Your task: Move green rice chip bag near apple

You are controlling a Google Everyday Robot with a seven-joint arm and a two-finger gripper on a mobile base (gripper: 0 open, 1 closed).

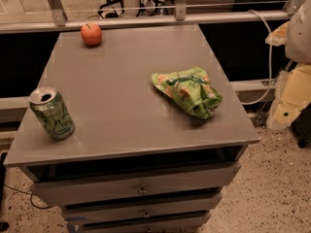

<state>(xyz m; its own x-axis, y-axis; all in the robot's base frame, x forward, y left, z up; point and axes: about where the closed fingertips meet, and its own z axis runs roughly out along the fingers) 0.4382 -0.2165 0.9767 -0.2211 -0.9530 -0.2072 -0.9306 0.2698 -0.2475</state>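
The green rice chip bag lies crumpled on the right half of the grey cabinet top, near its right edge. The apple sits at the far left corner of the top, well away from the bag. My gripper appears as pale white and yellowish parts at the right edge of the camera view, off the cabinet and to the right of the bag, touching nothing.
A green drink can stands upright near the front left corner. The cabinet has drawers below. A metal rail runs behind the top. A white cable hangs at the right. Speckled floor lies around.
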